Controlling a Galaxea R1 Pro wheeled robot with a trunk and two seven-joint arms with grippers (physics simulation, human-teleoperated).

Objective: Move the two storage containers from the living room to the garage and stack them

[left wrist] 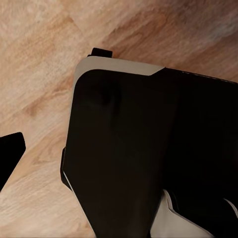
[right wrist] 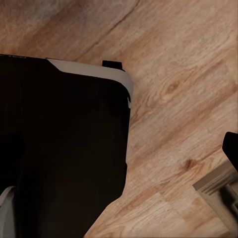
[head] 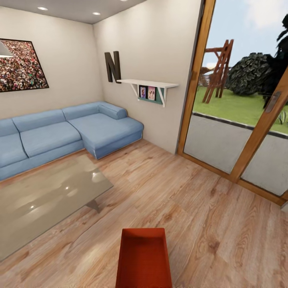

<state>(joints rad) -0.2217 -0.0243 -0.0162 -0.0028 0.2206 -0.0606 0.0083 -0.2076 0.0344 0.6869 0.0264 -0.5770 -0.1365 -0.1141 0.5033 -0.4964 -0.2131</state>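
One orange-red bin (head: pixel 144 258) sits low in the head view, right in front of the robot, above the wood plank floor (head: pixel 208 224); what carries it cannot be told. Landmark: the blue sofa (head: pixel 68 132) in the room's corner. The bin is well apart from the sofa, past the glass coffee table (head: pixel 44 196) that stands just before it. Beyond the sofa's end a white shelf (head: pixel 150 84) hangs on the wall, near the wood-framed glass doors (head: pixel 236 120). Both wrist views show the robot's dark body (left wrist: pixel 148 158) over planks; whether either gripper is released or clenched cannot be told.
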